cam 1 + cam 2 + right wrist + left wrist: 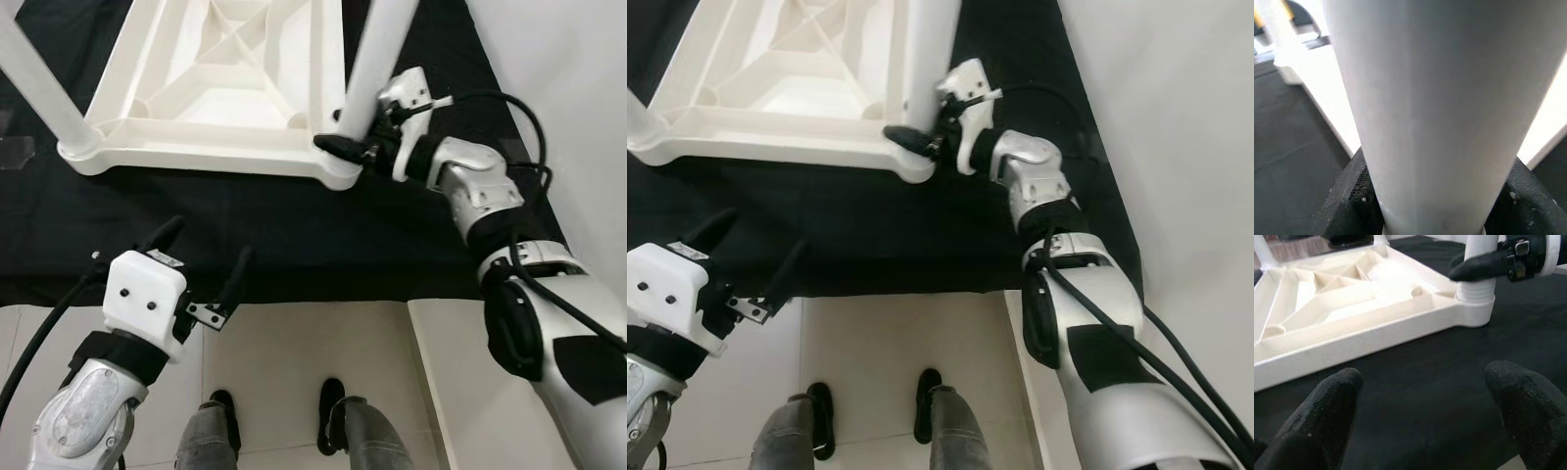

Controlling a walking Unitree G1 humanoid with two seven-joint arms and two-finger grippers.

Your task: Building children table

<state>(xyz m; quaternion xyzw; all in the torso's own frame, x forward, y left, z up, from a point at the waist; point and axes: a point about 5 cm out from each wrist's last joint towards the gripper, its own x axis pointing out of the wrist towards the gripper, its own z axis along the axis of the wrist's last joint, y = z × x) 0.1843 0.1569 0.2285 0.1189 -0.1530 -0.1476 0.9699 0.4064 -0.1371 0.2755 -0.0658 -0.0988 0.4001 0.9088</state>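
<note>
Pinching the near-right table leg (377, 64) just above its socket, the right gripper (345, 147) has one black finger on either side of the white tube, a hold low enough, it seems, to steady or seat the leg in the corner of the upturned tabletop (211, 93). That tabletop lies ribbed underside up on a black mat (294, 235), which covers the worktable above the pale tiled floor (294, 362). Another leg (39, 83) already stands in the near-left corner. Nearer the robot, the left gripper (201, 259) hangs over the mat with its fingers spread and nothing between them, well apart from the tabletop's front edge.
</note>
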